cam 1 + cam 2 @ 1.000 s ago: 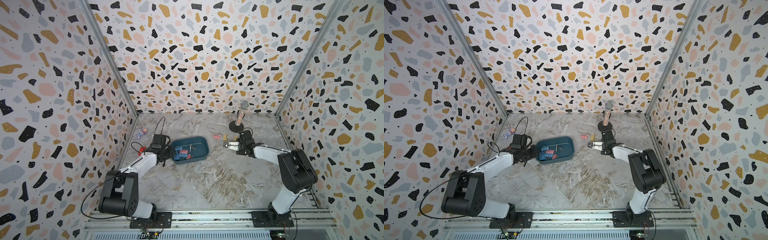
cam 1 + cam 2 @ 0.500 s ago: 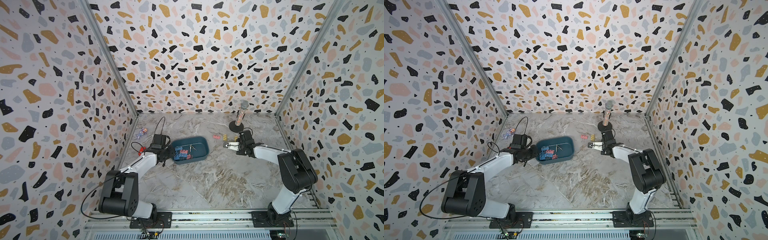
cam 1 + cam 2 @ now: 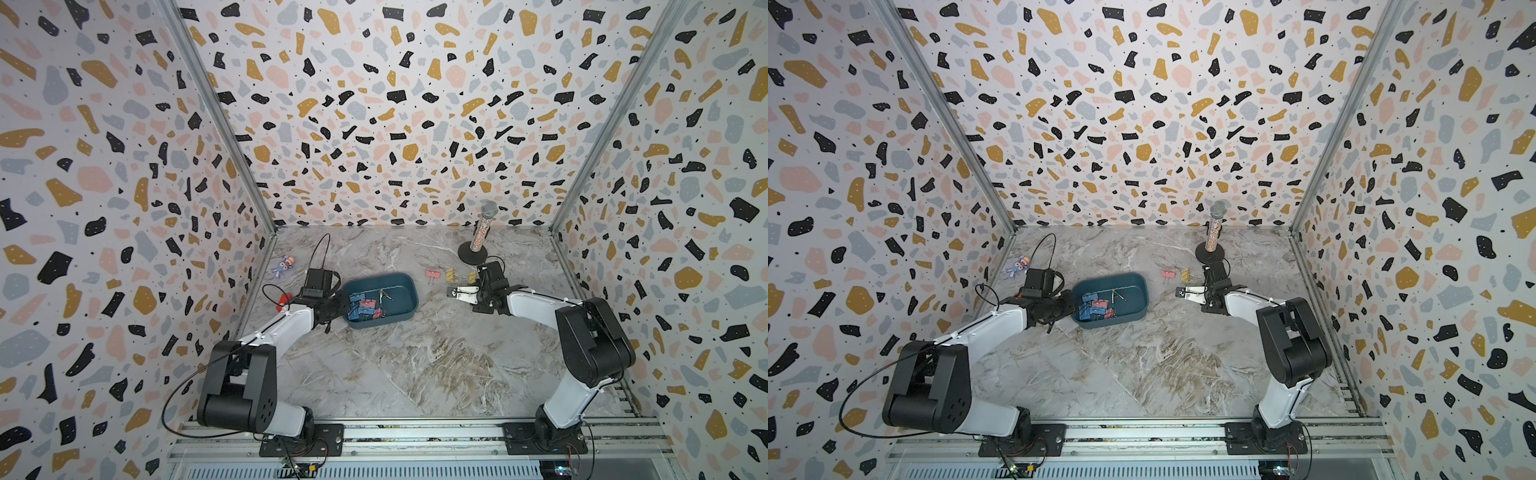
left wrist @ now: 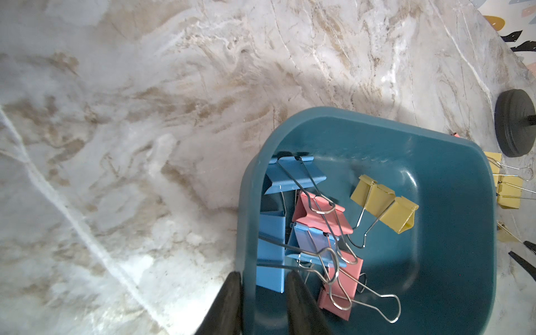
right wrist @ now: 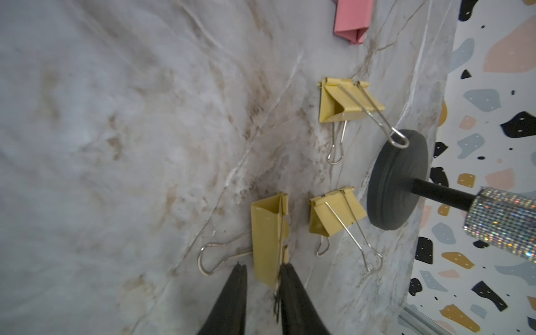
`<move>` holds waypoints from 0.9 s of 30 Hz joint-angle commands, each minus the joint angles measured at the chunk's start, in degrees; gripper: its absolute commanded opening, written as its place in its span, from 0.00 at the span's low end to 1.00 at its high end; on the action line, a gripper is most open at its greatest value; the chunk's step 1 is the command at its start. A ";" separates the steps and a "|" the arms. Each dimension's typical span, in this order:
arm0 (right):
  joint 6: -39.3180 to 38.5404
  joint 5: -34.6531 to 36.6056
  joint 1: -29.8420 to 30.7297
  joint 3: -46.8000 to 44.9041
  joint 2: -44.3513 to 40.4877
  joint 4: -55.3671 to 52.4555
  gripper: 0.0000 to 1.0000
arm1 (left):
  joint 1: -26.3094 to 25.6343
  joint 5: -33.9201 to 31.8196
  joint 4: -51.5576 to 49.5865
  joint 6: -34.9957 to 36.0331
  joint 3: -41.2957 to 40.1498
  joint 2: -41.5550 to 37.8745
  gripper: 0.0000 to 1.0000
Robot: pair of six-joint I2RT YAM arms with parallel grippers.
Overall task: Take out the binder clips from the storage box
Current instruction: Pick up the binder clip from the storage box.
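**At the box's left end: the next pick lies left of the free fingers**

Nearest the rail, the storage box (image 3: 390, 320) sits left of centre with its long axis left–right. The left gripper (image 4: 262, 278) straddles the left end wall, one finger outside and one inside. That reads as clamped on the wall, bracing the box.

The binder clips (image 4: 319, 214) left inside are heaped at that same end, right by those fingers. Blues and pinks are tangled by their wire handles, with yellow loose toward the middle.

Slightly farther back and well right of the box, the right gripper (image 5: 261, 265) is low over the table with its fingers parted. A yellow clip (image 5: 268, 237) lies flat with one end in the gap, long axis along the fingers. Table shows between it and one finger, so it is not gripped.

My read: the left arm is nearer the heap but busy, so the right arm takes the next pick. The heap lies left of and a touch nearer than its fingers, across the box's full length. It must clear the right wall and land close beside the left fingers, so contact is a risk.

Farther back are two yellow clips (image 5: 348, 101) and a pink clip (image 5: 352, 20) on the table, near the stand base (image 5: 397, 179).
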 commanded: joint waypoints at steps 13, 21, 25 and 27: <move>13.63 -15.83 5.61 14.90 -12.19 -20.86 0.33 | 0.29 -1.47 1.38 0.31 -0.82 -0.72 0.30; 23.00 -26.69 9.68 18.38 -8.21 -14.27 0.33 | 0.32 -1.76 1.14 0.22 -0.96 -1.12 0.30; 24.22 -28.80 13.33 22.49 -3.23 -13.69 0.31 | 0.32 -1.85 0.95 0.18 -0.87 -1.12 0.29; 23.89 -29.38 15.35 24.59 -0.57 -13.57 0.29 | 0.31 -1.85 0.92 0.16 -0.76 -1.10 0.29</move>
